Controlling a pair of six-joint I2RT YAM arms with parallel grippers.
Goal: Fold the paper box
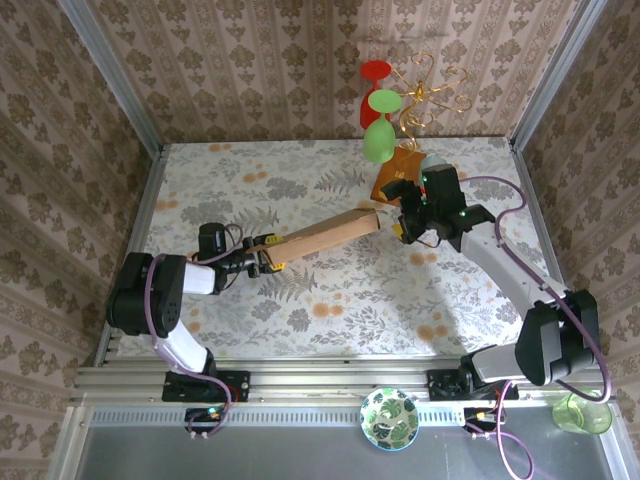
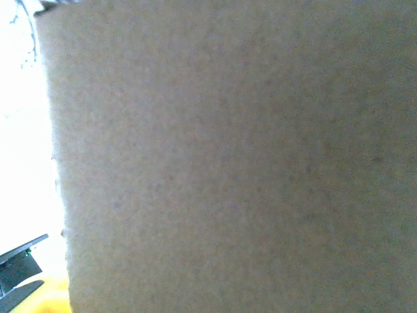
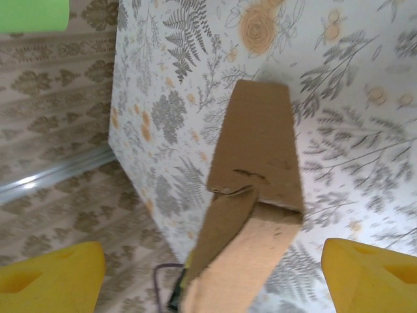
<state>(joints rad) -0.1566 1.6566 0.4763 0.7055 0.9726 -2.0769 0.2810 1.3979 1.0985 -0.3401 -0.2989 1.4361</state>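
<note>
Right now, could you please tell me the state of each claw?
The left claw is closed on one end of the paper box.
The right claw is open, just short of the other end without touching.

brown paper box (image 1: 325,233), mid-table

The paper box (image 1: 325,233) is brown cardboard, matt and uncoated; the left wrist view shows a fine fibrous grain. Its end face is creased and slightly torn at a seam, with raw edges. The surface (image 1: 300,300) carries a floral-printed covering, matt and smooth; cloth or paper cannot be told. The walls (image 1: 250,60) have a matt patterned covering. The frame rails (image 1: 300,375) are bare metal with a satin sheen. On the right hand (image 1: 405,218), the fingertips (image 3: 52,274) are yellow, matt and plastic-like. The arm housings (image 1: 135,295) are smooth with low gloss. The green glasses (image 1: 378,140) are translucent and glossy. The wire stand (image 1: 425,95) is shiny gold-coloured metal.
</note>
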